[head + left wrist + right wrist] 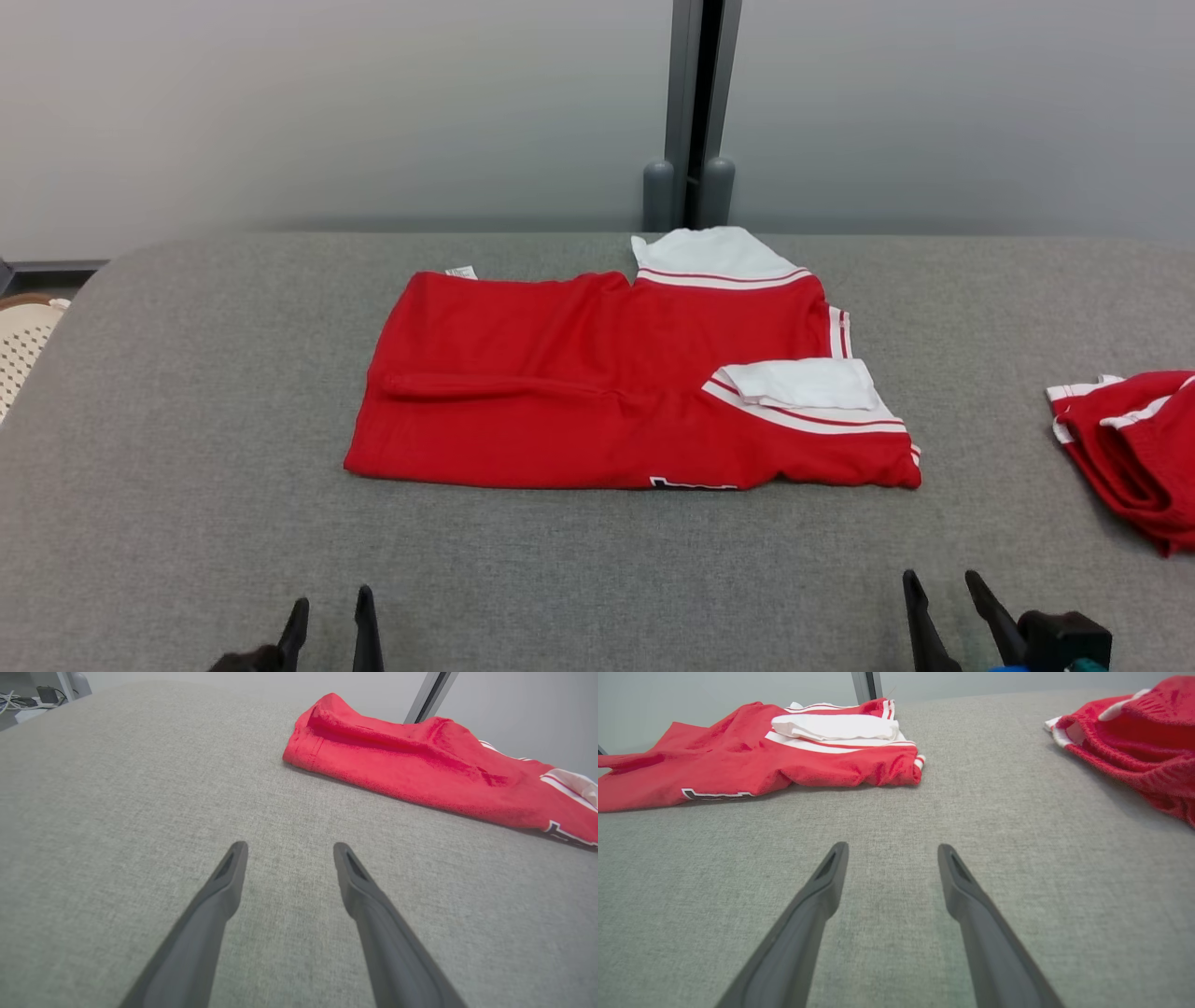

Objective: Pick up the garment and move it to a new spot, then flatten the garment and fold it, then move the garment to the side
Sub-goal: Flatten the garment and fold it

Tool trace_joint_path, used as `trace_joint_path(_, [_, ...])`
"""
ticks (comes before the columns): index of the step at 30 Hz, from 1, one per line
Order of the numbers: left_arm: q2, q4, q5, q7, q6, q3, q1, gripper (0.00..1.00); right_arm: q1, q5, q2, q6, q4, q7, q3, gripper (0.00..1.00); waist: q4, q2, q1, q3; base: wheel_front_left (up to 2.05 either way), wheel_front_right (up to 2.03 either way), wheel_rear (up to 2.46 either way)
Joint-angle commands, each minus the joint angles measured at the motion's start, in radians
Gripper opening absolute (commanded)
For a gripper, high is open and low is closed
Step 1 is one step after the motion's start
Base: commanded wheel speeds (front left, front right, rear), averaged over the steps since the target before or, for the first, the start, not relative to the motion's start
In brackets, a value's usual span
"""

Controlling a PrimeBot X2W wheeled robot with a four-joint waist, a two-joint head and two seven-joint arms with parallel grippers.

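Observation:
A red garment [597, 383] with white sleeves and striped trim lies folded into a rough rectangle in the middle of the grey table [187, 448]. Its left hem shows in the left wrist view [420, 770] and its sleeve end in the right wrist view [784, 760]. My left gripper [331, 599] is open near the front edge, short of the garment's left corner, its fingers [229, 877] empty. At the front right my right gripper [941, 583] is open too, with nothing between its fingers [831, 877].
A second red and white garment [1134, 448] lies bunched at the table's right edge, also in the right wrist view [1134, 737]. A grey post [693, 121] stands behind the table against the wall. A pale perforated basket [23, 350] sits past the left edge.

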State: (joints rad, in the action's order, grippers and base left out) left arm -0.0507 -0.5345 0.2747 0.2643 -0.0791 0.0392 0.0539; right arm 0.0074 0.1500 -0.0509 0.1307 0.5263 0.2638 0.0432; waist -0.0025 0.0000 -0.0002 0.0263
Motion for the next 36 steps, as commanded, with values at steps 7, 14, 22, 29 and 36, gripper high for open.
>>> trace_joint_path(7, [0.0, -0.007, -0.023, 0.0, -0.02, -0.042, -0.189, 1.0, -0.131, -0.003, 0.0, 0.0, -0.035, 0.0, -0.007, 1.0, 0.002, 0.0, 0.0002, 0.13, 0.0, 0.0, 0.0])
trace_joint_path(14, [-0.004, -0.068, -0.047, 0.0, -0.042, -0.105, -0.35, 1.0, -0.266, -0.035, -0.001, 0.0, -0.05, 0.0, -0.008, 1.0, -0.01, 0.0, 0.0002, 0.248, 0.0, 0.0, 0.0])
trace_joint_path(22, [-0.014, -0.143, -0.075, -0.001, -0.052, -0.132, -0.443, 1.0, -0.352, -0.038, -0.001, 0.0, -0.011, 0.0, 0.017, 1.0, -0.019, 0.0, 0.0002, 0.34, 0.0, 0.0, 0.0])
trace_joint_path(29, [-0.007, -0.253, -0.057, -0.009, -0.051, -0.086, -0.426, 1.0, -0.358, -0.087, -0.002, -0.001, 0.141, -0.008, 0.065, 1.0, -0.023, 0.0, 0.0002, 0.356, 0.0, 0.0, 0.0])
trace_joint_path(36, [0.014, -0.317, 0.006, -0.014, -0.053, 0.023, -0.409, 0.0, -0.362, -0.065, 0.005, -0.001, 0.274, -0.016, 0.024, 0.0, -0.014, 0.0, 0.0002, 0.348, 0.0, 0.0, 0.0])
